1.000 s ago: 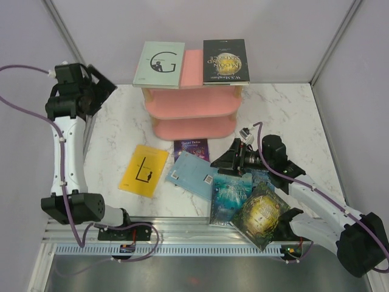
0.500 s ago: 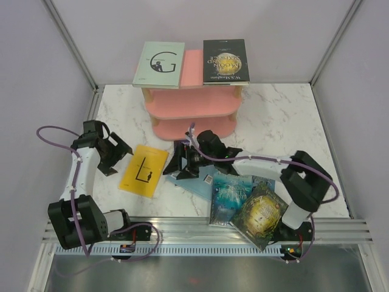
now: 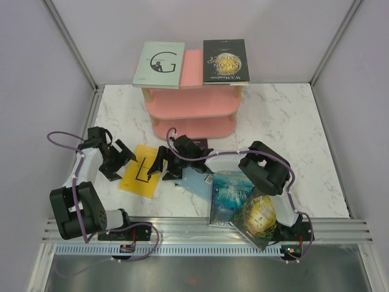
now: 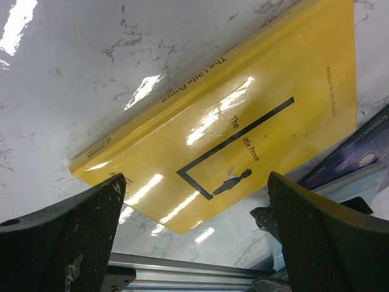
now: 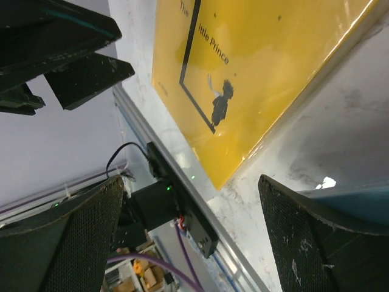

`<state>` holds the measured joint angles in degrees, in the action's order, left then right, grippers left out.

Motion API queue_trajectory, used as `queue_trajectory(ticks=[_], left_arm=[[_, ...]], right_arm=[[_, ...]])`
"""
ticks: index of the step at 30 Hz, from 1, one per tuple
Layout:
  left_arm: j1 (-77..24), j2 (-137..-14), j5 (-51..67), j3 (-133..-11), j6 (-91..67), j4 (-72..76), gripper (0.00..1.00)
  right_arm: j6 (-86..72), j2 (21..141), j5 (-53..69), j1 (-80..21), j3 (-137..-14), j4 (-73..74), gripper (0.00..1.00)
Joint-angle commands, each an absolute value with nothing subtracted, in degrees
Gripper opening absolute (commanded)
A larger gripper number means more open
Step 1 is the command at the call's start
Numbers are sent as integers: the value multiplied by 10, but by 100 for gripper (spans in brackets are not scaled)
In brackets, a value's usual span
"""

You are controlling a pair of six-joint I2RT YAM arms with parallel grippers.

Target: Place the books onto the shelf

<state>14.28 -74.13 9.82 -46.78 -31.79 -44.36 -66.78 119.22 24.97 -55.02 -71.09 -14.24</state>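
Comparing against the top view of one second ago: the left arm, then raised high by the left wall, is now lowered. The left tool point(image 3: 123, 162) is placed just beside the left edge of the thin yellow paperback point(image 3: 137, 177). The right arm, then bent over the teal paperback point(image 3: 227, 196), has been stretched leftward across the white marbled surface point(image 3: 285, 121). The right tool point(image 3: 157, 169), recorded over the light blue paperback point(image 3: 196, 180) half a second ago, is now found at the right edge of the yellow paperback.

Left tool: fingers spread wide, nothing pinched. In the left wrist view the yellow cover is framed between them.

Right tool: fingers likewise spread, nothing held. In the right wrist view a corner of the yellow cover is seen between them, with the left tool's fingers at upper left.

Contact between either tool and the book cannot be determined.

Yellow paperback: flat on the surface, in front of and left of the pink three-tier shelf with rounded boards and light wooden supports point(image 3: 192, 68); position unchanged.

On the top board, flat and unmoved: the pale grey-green "G" paperback point(image 3: 159, 64) at left and the black paperback point(image 3: 225, 61) at right.

Also on the surface, unmoved:
- the light blue and teal paperbacks
- the purple galaxy paperback point(image 4: 358, 152), largely hidden under the right arm in the top view
- the green-gold paperback point(image 3: 261, 214), lapped over the teal one
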Motion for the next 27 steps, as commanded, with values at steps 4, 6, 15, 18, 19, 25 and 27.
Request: queue_trajectory(ticks=[4,6,15,18,19,25,27], left_arm=[[154,-771,93,-476,-285,-409,100],[162,-778,77,-482,-277,-406,100],[198,-838,64,-515,-250,-381,100],[198,-860,73,-506,-243,-372,100],[198,-864,72,-496,-241,-369,100],[197,-878,111,-458,-267,-344,100],[194,-883,130,-453,-281,-335,100]], right_arm=[[-601,1186,121,-523,-647,18,95],[-601,1180,113,-515,-624,21,95],[-594,1198,86,-519,-682,91,96],[-597,1228,89,-533,-737,106,96],[-599,1235,92,-536,-745,106,97],[-606,1296,86,-547,-803,149,97],[-609,1318,77,-548,-825,171,96]])
